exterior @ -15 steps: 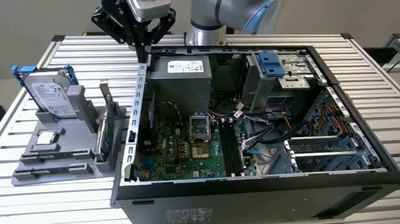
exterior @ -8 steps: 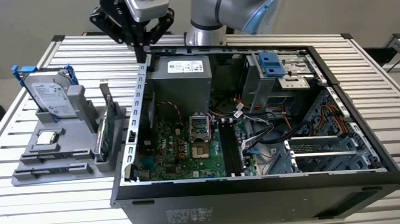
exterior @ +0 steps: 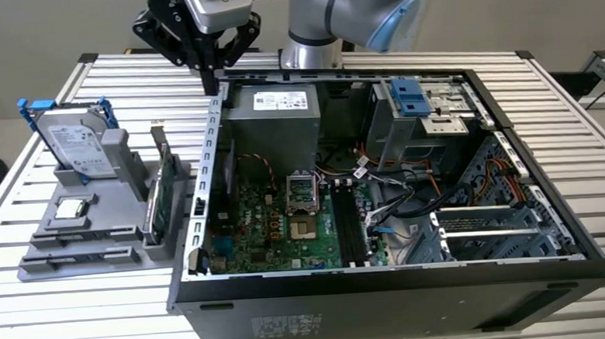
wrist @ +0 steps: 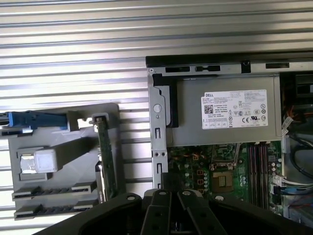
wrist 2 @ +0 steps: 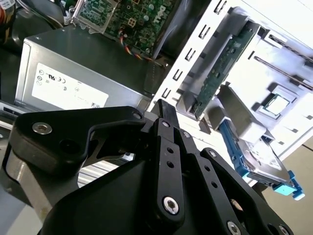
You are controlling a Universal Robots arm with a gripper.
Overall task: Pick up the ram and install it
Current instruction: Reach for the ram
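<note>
Parts tray (exterior: 38,269) lies beside computer case (exterior: 392,289) — exterior view's left.

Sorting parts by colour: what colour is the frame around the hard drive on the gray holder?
Blue frame, clearest in the exterior view.

Counter (exterior: 574,105): bare metal slats, ribbed, with a soft satin sheen.
Computer case (exterior: 392,289): matt black outside, dull grey sheet metal inside.
Power supply (exterior: 269,132): plain grey metal, smooth, with a white paper sticker.
Claw (exterior: 212,85): matt black and smooth, with bright silver screw heads.
Holder (exterior: 68,255): matt grey plastic.
Hard drive (exterior: 74,146): shiny silver metal face, glossy blue plastic frame.
Main board (exterior: 285,232): green, lightly glossy.
</note>
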